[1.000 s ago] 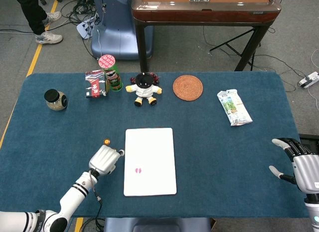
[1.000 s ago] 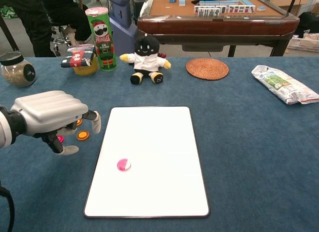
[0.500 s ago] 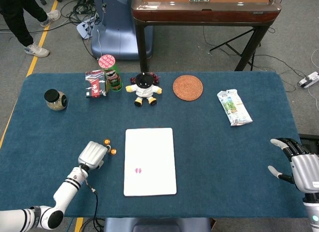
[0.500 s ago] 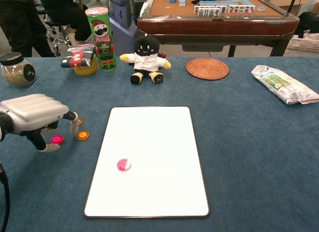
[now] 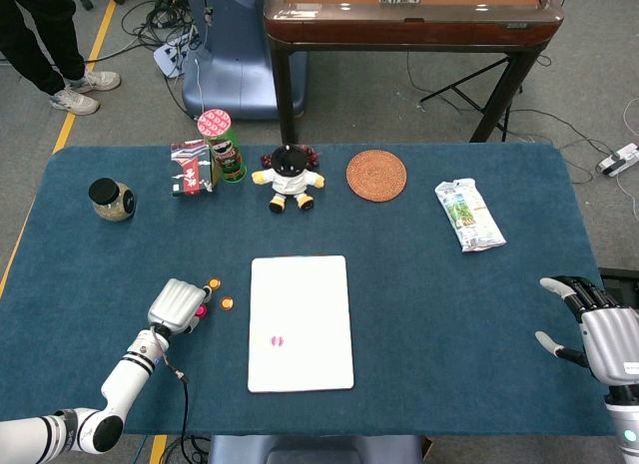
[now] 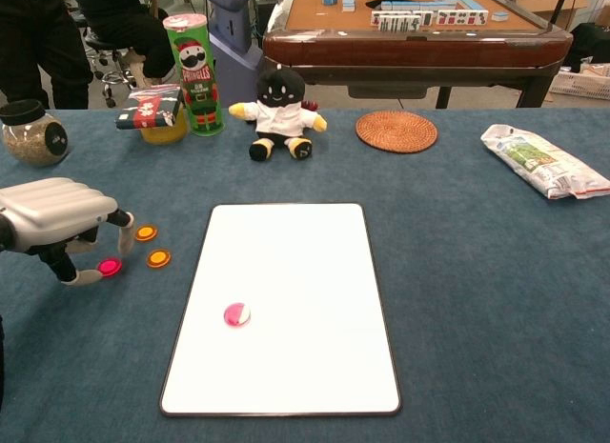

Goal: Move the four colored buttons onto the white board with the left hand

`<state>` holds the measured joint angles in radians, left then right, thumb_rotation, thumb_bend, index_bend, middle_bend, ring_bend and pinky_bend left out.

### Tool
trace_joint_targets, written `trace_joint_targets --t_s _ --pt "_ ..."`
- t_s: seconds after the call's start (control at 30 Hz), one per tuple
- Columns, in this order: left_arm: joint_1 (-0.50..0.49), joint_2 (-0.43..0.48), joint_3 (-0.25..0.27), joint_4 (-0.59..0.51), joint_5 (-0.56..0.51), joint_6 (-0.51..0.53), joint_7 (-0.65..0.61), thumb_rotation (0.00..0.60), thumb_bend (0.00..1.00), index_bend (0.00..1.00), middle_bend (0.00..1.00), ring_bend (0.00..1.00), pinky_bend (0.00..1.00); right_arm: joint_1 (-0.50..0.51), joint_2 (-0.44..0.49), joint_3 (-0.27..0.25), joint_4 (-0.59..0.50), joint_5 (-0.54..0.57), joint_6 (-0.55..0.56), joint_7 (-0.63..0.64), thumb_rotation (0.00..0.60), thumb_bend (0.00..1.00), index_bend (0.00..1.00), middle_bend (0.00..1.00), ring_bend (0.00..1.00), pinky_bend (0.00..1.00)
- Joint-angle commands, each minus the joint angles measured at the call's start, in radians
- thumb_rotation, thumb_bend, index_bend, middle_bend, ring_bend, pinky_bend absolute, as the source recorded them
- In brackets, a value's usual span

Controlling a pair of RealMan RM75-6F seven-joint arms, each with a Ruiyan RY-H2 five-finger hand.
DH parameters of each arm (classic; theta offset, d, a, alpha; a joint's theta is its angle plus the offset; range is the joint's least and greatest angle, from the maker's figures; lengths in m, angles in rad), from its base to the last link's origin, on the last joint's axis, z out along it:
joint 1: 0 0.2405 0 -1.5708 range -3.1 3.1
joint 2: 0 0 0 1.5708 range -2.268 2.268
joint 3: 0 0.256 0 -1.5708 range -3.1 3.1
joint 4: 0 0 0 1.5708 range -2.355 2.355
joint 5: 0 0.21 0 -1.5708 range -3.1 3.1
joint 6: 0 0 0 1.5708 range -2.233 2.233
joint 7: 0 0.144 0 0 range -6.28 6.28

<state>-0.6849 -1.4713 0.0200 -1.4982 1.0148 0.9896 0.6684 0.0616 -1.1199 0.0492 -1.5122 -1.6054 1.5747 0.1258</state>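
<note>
A white board (image 5: 300, 322) (image 6: 286, 306) lies flat at the table's middle front. One pink-and-white button (image 5: 277, 339) (image 6: 237, 314) rests on it near its left edge. Left of the board on the blue cloth lie two orange buttons (image 6: 145, 232) (image 6: 158, 258) (image 5: 227, 303) and a pink button (image 6: 110, 267) (image 5: 201, 310). My left hand (image 5: 176, 304) (image 6: 59, 220) hovers palm down over the pink button, fingers curled down around it, its thumb tip beside the button; nothing is lifted. My right hand (image 5: 599, 329) hovers at the table's right edge, fingers spread, holding nothing.
Along the back stand a glass jar (image 5: 111, 199), a snack pack (image 5: 192, 168), a chips can (image 5: 222, 145), a plush doll (image 5: 290, 179), a woven coaster (image 5: 376, 175) and a snack bag (image 5: 468, 215). A mahjong table (image 5: 409, 15) stands behind.
My left hand has drawn back leftward from the board's left edge, uncovering two orange buttons and the pink one. The right hand has barely moved.
</note>
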Motion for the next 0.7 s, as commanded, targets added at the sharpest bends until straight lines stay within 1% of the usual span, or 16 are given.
trace_joint_targets --t_s 0.03,0.7 --pt "0.001 -0.001 -0.001 0.004 -0.004 -0.003 0.001 0.600 0.32 0.51 1.00 1.00 1.00 0.000 0.000 0.000 0.000 0.000 0.000 0.000 0.600 0.00 0.25 0.26 0.20 0.35" --pt "0.008 -0.011 -0.004 0.031 -0.008 -0.015 0.006 0.600 0.32 0.52 1.00 1.00 1.00 0.001 0.000 0.000 -0.001 0.002 -0.002 -0.002 0.600 0.00 0.25 0.26 0.20 0.35"
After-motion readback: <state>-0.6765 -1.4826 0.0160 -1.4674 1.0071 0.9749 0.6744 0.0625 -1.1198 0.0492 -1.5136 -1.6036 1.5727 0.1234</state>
